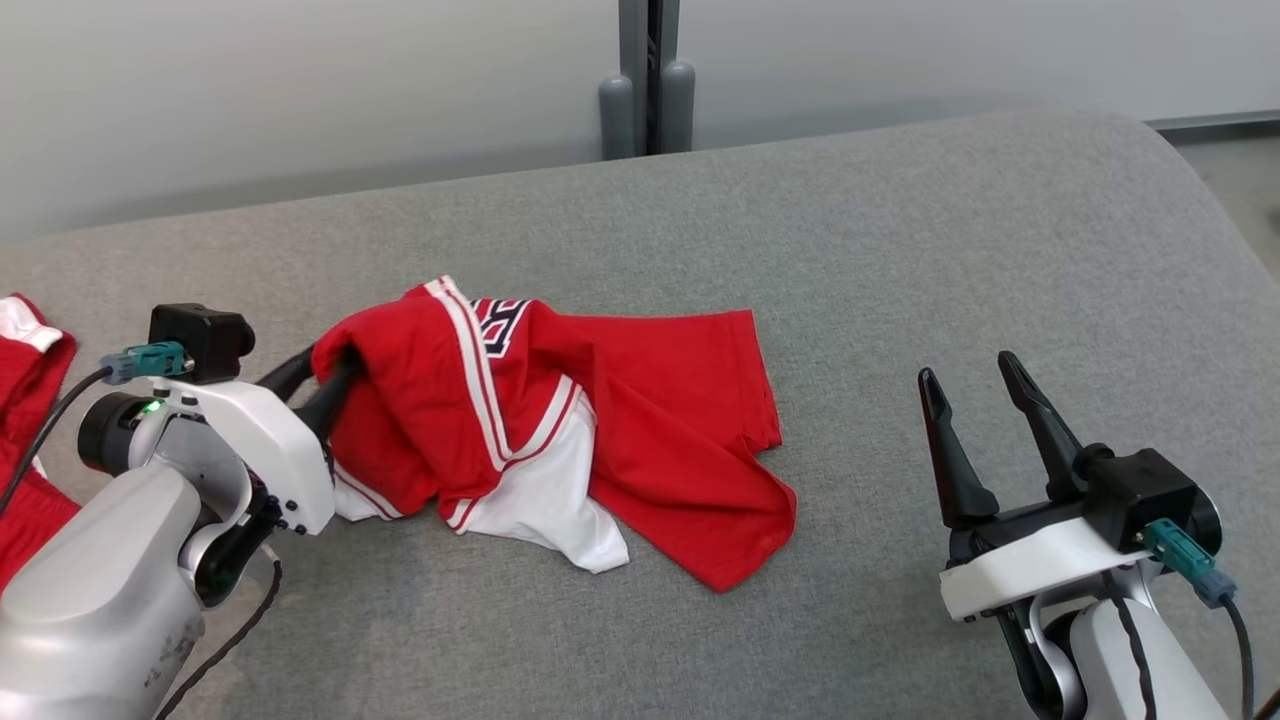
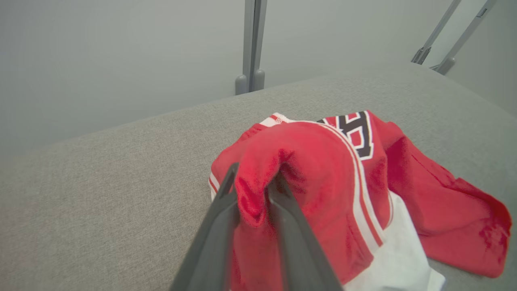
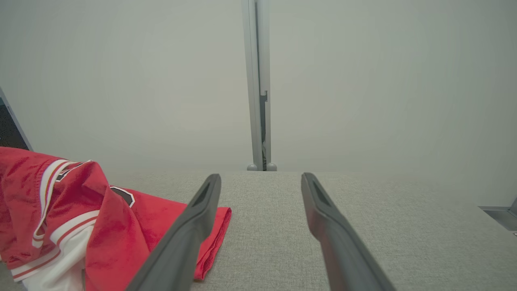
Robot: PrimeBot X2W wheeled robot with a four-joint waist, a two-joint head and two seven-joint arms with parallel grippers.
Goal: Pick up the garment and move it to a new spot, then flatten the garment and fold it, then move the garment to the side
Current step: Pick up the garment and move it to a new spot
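Note:
The garment [image 1: 560, 420] is a red jersey with white panels, white stripes and a dark number, lying crumpled left of centre on the grey padded surface [image 1: 900, 250]. My left gripper [image 1: 335, 375] is at its left end, shut on a raised fold of red cloth. In the left wrist view, that fold of the garment [image 2: 323, 161] bulges between the two fingers of the left gripper [image 2: 255, 182]. My right gripper [image 1: 968, 372] stands open and empty at the lower right, apart from the cloth. The right wrist view has the garment [image 3: 80, 210] left of the right gripper [image 3: 260, 178].
Another piece of red and white cloth [image 1: 25, 400] lies at the far left edge. A grey post [image 1: 648, 80] stands behind the surface against a pale wall. The surface curves down at its right end [image 1: 1200, 200].

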